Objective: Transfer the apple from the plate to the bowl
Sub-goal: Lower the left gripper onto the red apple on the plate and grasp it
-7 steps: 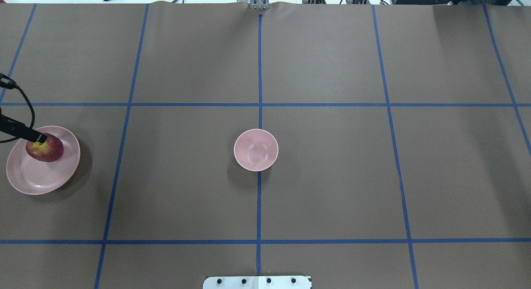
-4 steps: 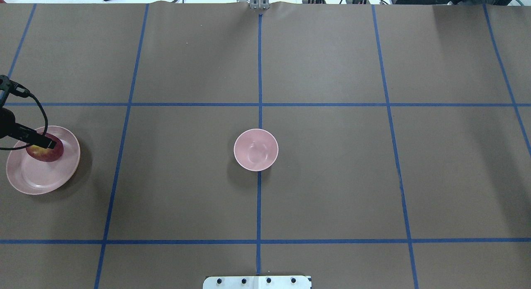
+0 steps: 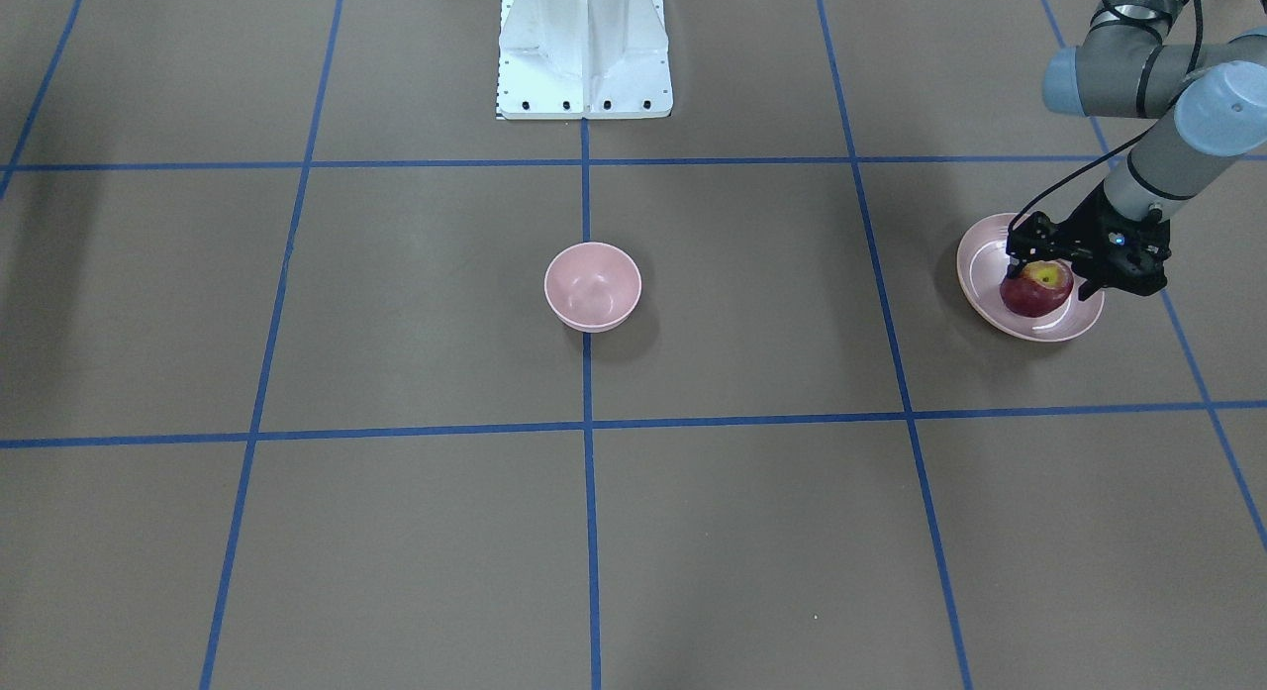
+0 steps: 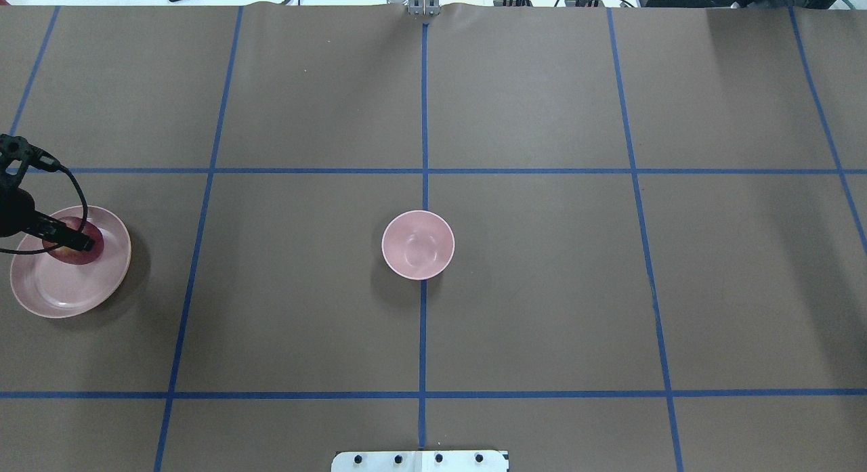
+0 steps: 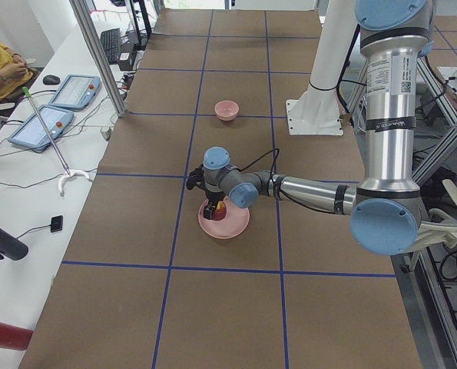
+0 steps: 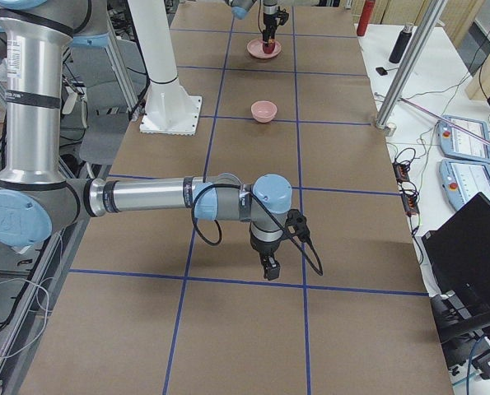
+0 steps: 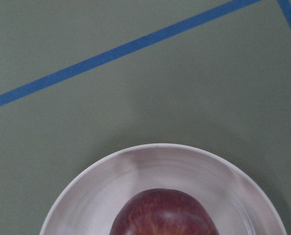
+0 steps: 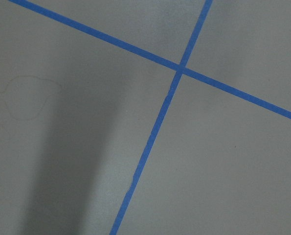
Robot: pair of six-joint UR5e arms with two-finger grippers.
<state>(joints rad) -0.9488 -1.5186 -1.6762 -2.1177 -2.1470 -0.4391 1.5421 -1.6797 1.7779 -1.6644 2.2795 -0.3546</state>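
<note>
The dark red apple (image 3: 1036, 292) with its yellow-green stem patch lies on the wide pink plate (image 3: 980, 264) at the table's left end, also seen in the overhead view (image 4: 68, 256). My left gripper (image 3: 1047, 276) is low over the apple, open, with a finger on either side of it. The left wrist view shows the apple's top (image 7: 162, 215) on the plate (image 7: 86, 196). The small deep pink bowl (image 4: 418, 245) stands empty at the table's centre. My right gripper (image 6: 268, 270) hangs low over bare table far from both; I cannot tell whether it is open.
The white robot base (image 3: 584, 56) stands behind the bowl. Blue tape lines (image 4: 423, 120) grid the brown table. A side bench with control tablets (image 5: 55, 115) runs along the operators' side.
My left gripper has moved further over the apple and come down around it, covering more of it in the overhead view. Apple, plate and bowl have not moved.
</note>
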